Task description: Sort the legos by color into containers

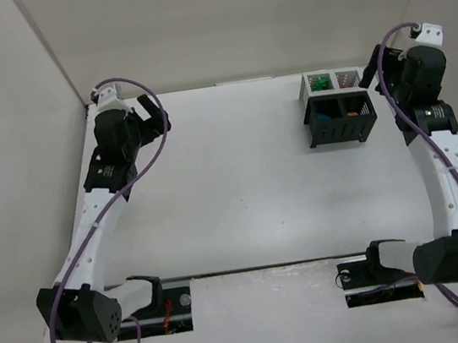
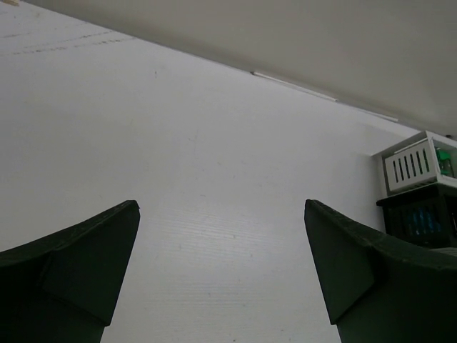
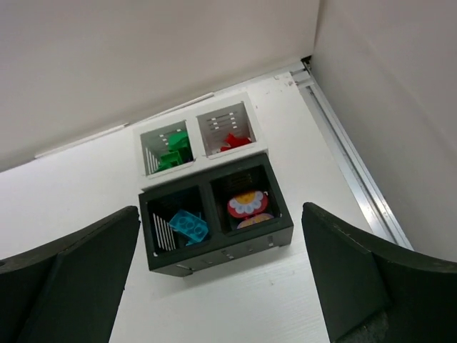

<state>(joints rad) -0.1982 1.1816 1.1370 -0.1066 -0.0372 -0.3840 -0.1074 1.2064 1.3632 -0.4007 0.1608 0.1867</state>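
holding my left gripper (image 2: 221,206) wide open above the table (image 2: 214,143), the containers (image 2: 408,166) well off to its right; my right gripper (image 3: 221,209) gapes wide high beside them, legos (image 3: 188,226) lying inside.

No text, label, brand, number or sign can be read in any of the three views.
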